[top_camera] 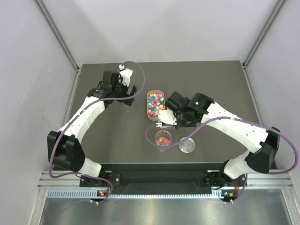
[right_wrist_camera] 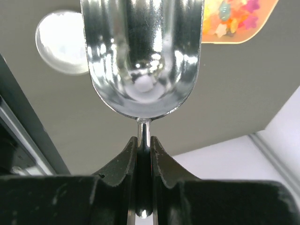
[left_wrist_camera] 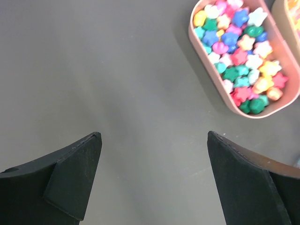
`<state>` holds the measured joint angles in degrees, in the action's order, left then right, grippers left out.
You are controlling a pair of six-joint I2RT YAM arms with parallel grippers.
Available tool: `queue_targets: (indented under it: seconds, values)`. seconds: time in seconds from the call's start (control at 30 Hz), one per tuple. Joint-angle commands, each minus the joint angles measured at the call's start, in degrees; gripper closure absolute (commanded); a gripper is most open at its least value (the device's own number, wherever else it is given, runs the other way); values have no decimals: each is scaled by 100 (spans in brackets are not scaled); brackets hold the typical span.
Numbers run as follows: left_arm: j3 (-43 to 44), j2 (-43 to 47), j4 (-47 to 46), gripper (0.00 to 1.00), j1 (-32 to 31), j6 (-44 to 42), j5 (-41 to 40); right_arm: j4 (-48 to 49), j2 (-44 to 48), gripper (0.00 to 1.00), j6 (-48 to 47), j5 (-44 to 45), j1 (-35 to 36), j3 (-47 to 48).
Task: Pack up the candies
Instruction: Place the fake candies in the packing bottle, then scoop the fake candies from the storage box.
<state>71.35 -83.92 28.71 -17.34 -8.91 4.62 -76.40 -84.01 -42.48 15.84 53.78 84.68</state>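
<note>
The candies (top_camera: pixel 155 104) lay mostly in an oval pink tray (left_wrist_camera: pixel 288 70) near the middle of the dark table (top_camera: pixel 211 84), a jumble of pink, yellow, green, blue and orange pieces (star-shaped, judging by the left wrist view). A smaller share of them sat in a little clear cup (top_camera: pixel 155 138) at 6 o'clock from the tray and just beside it. A round clear lid (top_camera: pixel 187 145) lay flat on the table at about 4 o'clock from the cup, near it but apart.

The right gripper (right_wrist_camera: pixel 144 145) had its jaws clenched on the thin stem of a metal scoop (right_wrist_camera: pixel 143 56), one finger pressing each side of the stem. In the top view the scoop hung between the near end of the tray and the cup, at about 12 o'clock from the cup. In the right wrist view the lid showed at 10 o'clock from the bowl of the scoop and a corner of the tray at 2 o'clock. Bright reflections filled the bowl, so I could not tell whether any candy lay in it.

The left gripper (left_wrist_camera: pixel 153 140) hovered over bare table at about 10 o'clock from the tray, its jaws spread wide with nothing between them. In its own camera the tray lay at 2 o'clock, well clear of both fingers (left_wrist_camera: pixel 75 183).
</note>
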Motion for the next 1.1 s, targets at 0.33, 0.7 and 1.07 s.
queue_targets:
  seconds: [0.33, 0.7, 1.07]
  values:
    - [2049, -1328, 521, 3, 20, -252, 74, 636, -1898, 100, 3507, -1968, -1746, 2490]
    - [1452, -1268, -40, 3, 29, 108, -392, 345, -2453, 100, 5705, -2584, -1994, 2632]
    - [1144, -1206, -67, 4, 29, 231, -392, 161, -2981, 100, 6304, -4712, -2108, 2554]
